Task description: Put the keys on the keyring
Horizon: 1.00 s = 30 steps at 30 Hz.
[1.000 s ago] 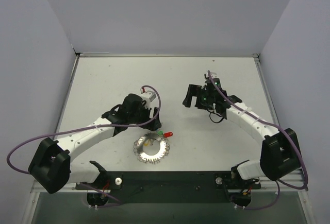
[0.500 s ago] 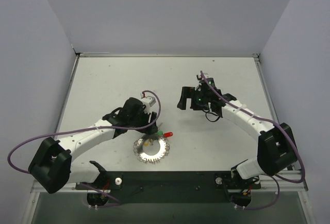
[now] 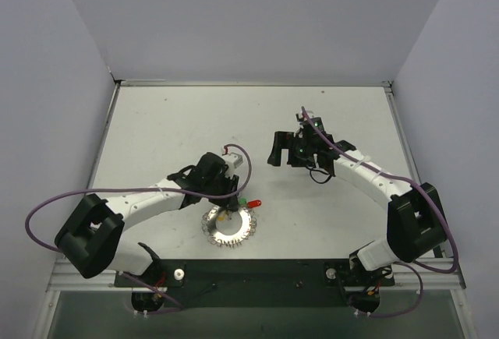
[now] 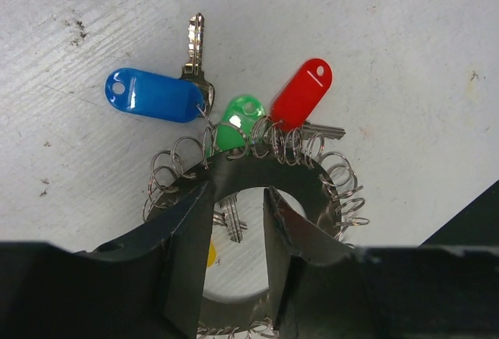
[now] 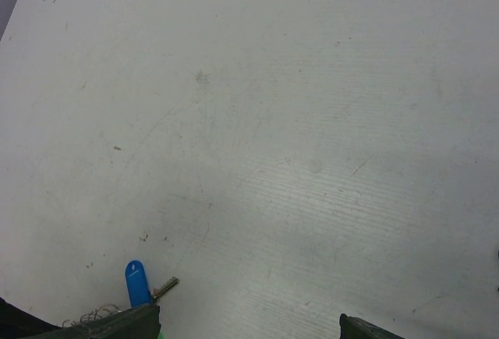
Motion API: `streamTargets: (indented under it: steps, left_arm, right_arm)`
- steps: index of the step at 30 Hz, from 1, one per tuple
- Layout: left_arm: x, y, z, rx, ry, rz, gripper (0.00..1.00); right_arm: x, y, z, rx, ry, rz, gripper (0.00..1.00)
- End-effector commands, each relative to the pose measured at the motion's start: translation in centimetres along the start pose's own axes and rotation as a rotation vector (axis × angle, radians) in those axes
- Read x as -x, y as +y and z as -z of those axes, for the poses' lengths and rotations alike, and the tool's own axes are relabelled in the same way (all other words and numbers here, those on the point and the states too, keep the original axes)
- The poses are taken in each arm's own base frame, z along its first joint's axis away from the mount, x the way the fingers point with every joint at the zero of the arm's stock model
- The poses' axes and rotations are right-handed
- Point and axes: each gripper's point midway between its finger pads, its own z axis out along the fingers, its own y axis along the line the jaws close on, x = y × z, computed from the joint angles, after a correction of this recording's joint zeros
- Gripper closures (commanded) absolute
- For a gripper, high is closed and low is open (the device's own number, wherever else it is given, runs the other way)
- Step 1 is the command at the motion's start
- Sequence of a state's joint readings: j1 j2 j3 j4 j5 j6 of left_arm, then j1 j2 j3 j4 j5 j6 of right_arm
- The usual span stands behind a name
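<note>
- table (image 3: 156,128): white, flat, matte, with faint scuffs and a few dark specks; most of it bare
- keyring (image 3: 228,226): silvery, lies flat near the table's middle, toward the near edge; small wire loops line its rim, wide hole shows the table through it
- blue key (image 4: 153,95): flat on the table, just outside the rim, head touching the loops
- green key (image 4: 238,121): between blue and red, head against the rim loops
- red key (image 4: 302,96): flat, just outside the rim, blade end at the loops
- yellow key (image 4: 209,253): inside the hole, mostly hidden
</note>
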<state>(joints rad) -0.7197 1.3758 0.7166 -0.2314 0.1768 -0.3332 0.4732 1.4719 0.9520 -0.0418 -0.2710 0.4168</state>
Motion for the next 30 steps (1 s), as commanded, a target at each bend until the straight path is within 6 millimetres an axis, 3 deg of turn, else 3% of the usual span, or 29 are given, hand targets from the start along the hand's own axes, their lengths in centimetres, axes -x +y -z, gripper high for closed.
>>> streamTargets:
  steps: [1, 23, 28, 30]
  left_arm:
    - [2.0, -0.3, -0.5, 0.002, -0.060, -0.028, 0.62]
    - [2.3, 0.7, -2.8, 0.040, -0.040, -0.050, 0.62]
    - [2.3, 0.9, -3.3, 0.050, -0.042, -0.048, 0.81]
    - [2.5, 0.8, -3.3, 0.051, -0.050, -0.050, 0.95]
  right_arm:
    - [0.8, 0.8, 0.2, 0.016, -0.004, 0.017, 0.02]
    - [0.6, 0.2, -0.1, -0.016, 0.007, 0.010, 0.04]
    - [0.6, 0.3, 0.0, -0.012, 0.008, 0.009, 0.05]
    - [0.6, 0.3, 0.1, -0.012, 0.007, 0.011, 0.04]
